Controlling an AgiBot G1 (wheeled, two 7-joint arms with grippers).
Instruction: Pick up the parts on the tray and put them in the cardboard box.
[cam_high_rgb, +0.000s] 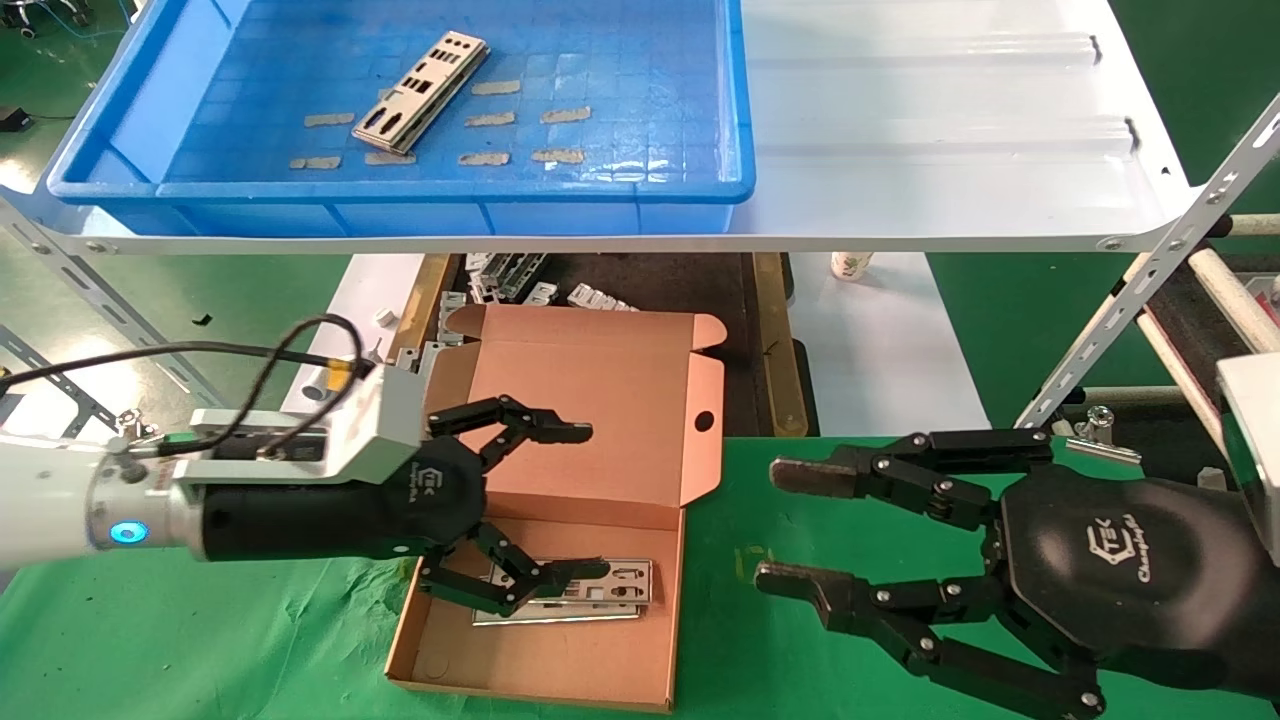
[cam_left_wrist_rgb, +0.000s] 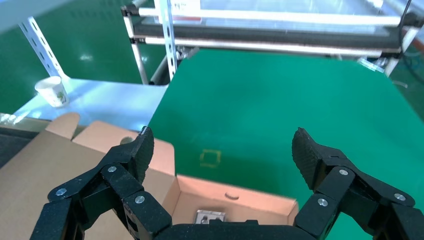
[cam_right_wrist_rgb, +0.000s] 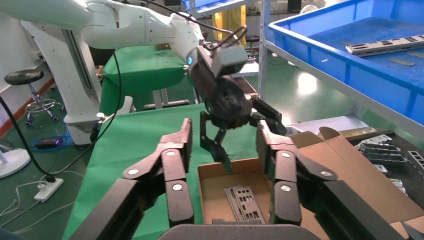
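The blue tray (cam_high_rgb: 640, 185) sits on the shelf at the far left, with silver punched parts (cam_high_rgb: 420, 92) lying stacked on its floor. Below it, on the green cloth, the cardboard box (cam_high_rgb: 560, 660) lies with its lid folded back. More parts (cam_high_rgb: 610, 590) lie flat inside it. My left gripper (cam_high_rgb: 592, 500) hovers over the box, open and empty, its lower finger just above those parts. My right gripper (cam_high_rgb: 768, 528) is open and empty over the cloth, to the right of the box. The right wrist view shows the box (cam_right_wrist_rgb: 215, 200), a part (cam_right_wrist_rgb: 245, 202) and the tray (cam_right_wrist_rgb: 360, 70).
A white ribbed shelf (cam_high_rgb: 950, 130) carries the tray, and slanted metal uprights (cam_high_rgb: 1130, 300) stand at the right. A dark bin of small grey brackets (cam_high_rgb: 560, 285) lies behind the box. A paper cup (cam_high_rgb: 850, 265) stands on the white surface beyond. Green cloth (cam_high_rgb: 200, 650) covers the table.
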